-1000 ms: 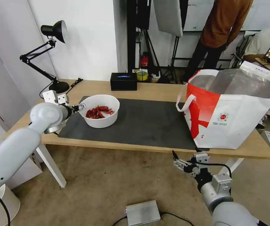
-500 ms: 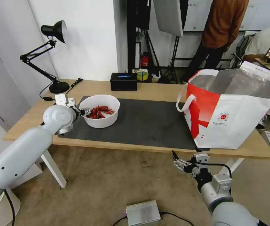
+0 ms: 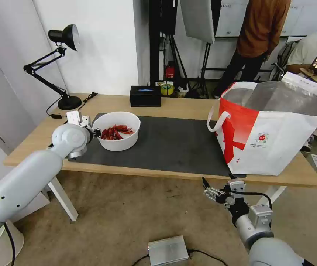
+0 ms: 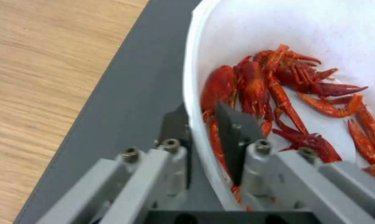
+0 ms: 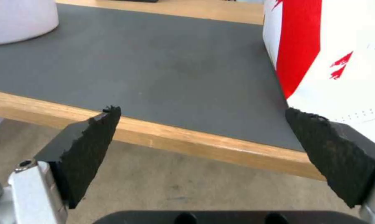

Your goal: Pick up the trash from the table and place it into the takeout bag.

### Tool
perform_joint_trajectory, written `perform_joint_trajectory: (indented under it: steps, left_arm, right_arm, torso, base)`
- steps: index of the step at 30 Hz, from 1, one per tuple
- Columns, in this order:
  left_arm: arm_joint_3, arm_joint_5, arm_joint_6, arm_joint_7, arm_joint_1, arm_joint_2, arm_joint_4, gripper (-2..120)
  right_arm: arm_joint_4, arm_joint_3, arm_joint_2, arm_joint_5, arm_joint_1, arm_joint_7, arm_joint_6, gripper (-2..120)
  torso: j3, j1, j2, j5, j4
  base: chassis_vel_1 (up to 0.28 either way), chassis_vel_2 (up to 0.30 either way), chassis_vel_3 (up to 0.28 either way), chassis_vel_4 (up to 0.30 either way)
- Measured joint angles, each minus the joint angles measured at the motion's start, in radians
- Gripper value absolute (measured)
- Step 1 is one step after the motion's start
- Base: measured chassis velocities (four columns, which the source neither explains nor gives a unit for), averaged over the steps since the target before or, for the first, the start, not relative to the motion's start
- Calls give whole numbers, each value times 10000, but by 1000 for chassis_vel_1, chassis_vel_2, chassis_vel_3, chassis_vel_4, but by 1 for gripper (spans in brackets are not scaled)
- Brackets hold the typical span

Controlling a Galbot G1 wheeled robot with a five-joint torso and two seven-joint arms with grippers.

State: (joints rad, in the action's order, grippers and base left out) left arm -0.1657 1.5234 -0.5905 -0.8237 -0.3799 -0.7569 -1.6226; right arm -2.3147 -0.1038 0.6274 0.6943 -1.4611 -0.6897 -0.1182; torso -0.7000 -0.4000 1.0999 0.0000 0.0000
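The trash in view is a white round bowl (image 3: pixel 119 142) of red crayfish shells (image 4: pixel 274 81), standing at the left end of the dark grey mat (image 3: pixel 173 144) on the table (image 3: pixel 180 106). My left gripper (image 3: pixel 97 132) is at the bowl's left rim. In the left wrist view the left gripper (image 4: pixel 198 110) is closing on that rim, one finger inside the bowl (image 4: pixel 279 28) and one outside. The takeout bag (image 3: pixel 276 140) stands open on the table's right end. My right gripper (image 3: pixel 207 187) hangs open just in front of the table's front edge, facing the mat (image 5: pixel 154 62) and bag (image 5: pixel 345 46).
A black desk lamp (image 3: pixel 64 37) stands at the table's back left corner. A black rectangular box (image 3: pixel 145 95) sits at the back edge. On the floor in front lies a grey metal box (image 3: pixel 167 250). People stand behind the table.
My left arm swung right toward the bowl and its gripper closed in on the left rim. The bowl, bag and right arm have stayed in place.
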Motion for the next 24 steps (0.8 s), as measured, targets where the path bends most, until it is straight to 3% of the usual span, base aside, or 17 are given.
perform_joint_trajectory:
  steps: [3, 14, 24]
  left_arm:
    - [-13, 33, -1, -14, 8, 47, -73, 0]
    - [0, 224, -1, -159, 44, 154, -291, 0]
    - [121, 1014, -2, -595, 471, 202, -1133, 0]
  right_arm:
    - [0, 0, 0, 0, 0, 0, 0, 100]
    - [0, 0, 0, 0, 0, 0, 0, 100]
    - [0, 0, -1, 0, 0, 0, -1, 100]
  torso:
    - [0, 0, 1, 0, -1]
    - [0, 0, 1, -1, 0]
    - [0, 0, 1, 0, 0]
  base:
    - [0, 0, 0, 0]
    - [0, 0, 0, 0]
    - [0, 0, 0, 0]
